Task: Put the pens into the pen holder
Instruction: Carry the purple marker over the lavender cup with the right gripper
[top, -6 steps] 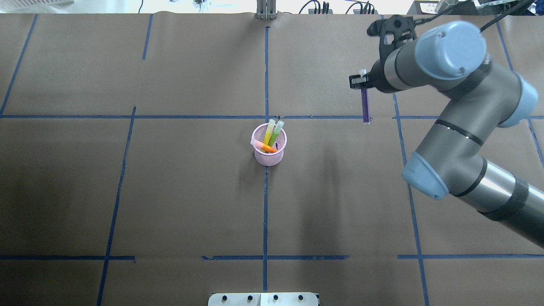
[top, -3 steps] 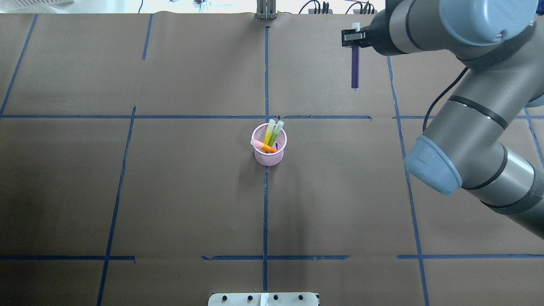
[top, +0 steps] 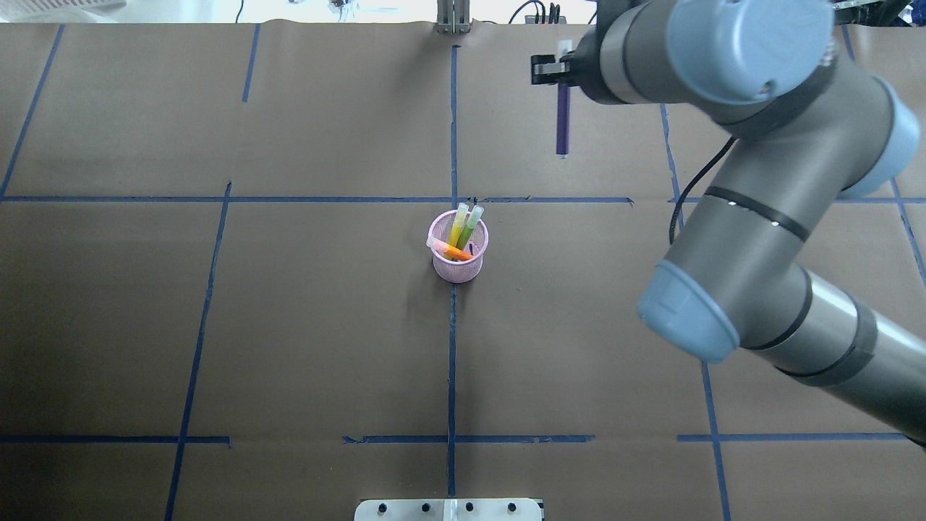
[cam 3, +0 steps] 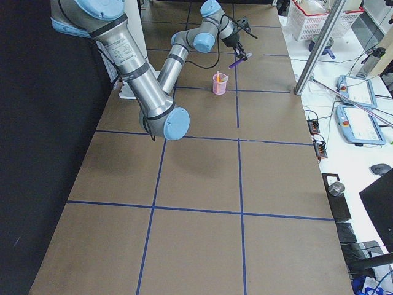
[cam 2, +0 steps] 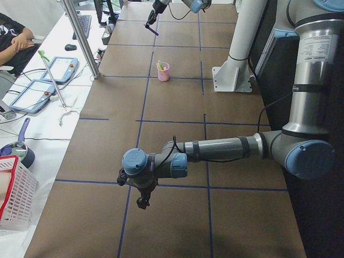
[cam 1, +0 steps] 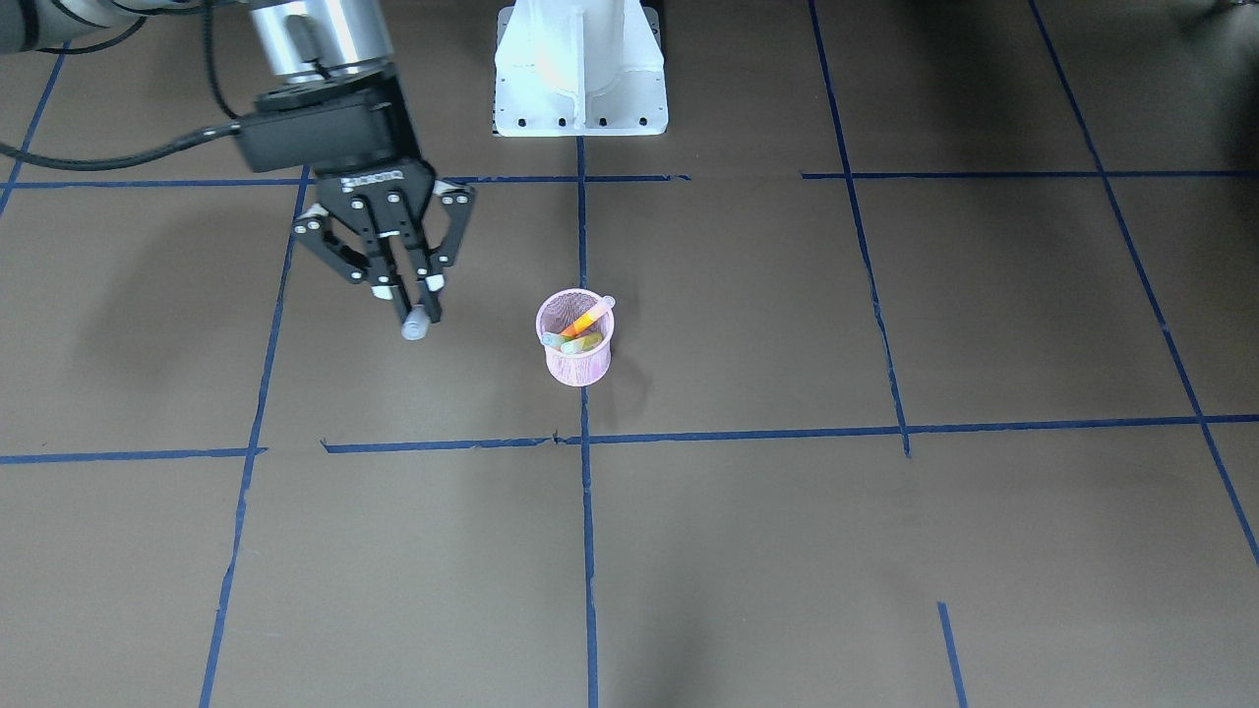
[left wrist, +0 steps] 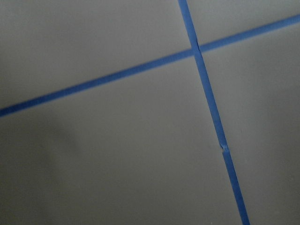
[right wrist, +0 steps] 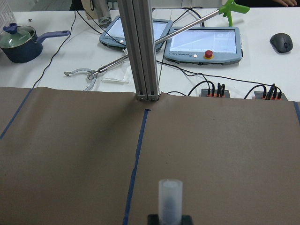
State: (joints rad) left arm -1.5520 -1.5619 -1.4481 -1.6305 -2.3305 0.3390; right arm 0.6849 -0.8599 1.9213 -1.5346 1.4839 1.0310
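The pink mesh pen holder [top: 459,255] stands at the table's middle, also in the front view [cam 1: 574,352]. An orange pen [top: 456,252], a green pen [top: 470,226] and a yellowish one [top: 458,226] lean inside it. My right gripper [top: 561,69] is shut on the purple pen [top: 562,119], holding it in the air beyond and to the right of the holder. In the front view my right gripper [cam 1: 408,290] has the pen's pale cap [cam 1: 414,324] sticking out of it. My left gripper [cam 2: 142,201] shows only in the exterior left view, well above the table; I cannot tell its state.
An aluminium post [top: 453,18] stands at the table's far edge, with tablets [right wrist: 206,40] and cables behind it. The robot's white base [cam 1: 580,69] sits at the near edge. Blue tape lines cross the brown table cover [top: 289,325].
My right gripper has lifted the purple pen and carried it farther from the robot, then to the left, closer to the holder's column. The holder and its pens have not moved.
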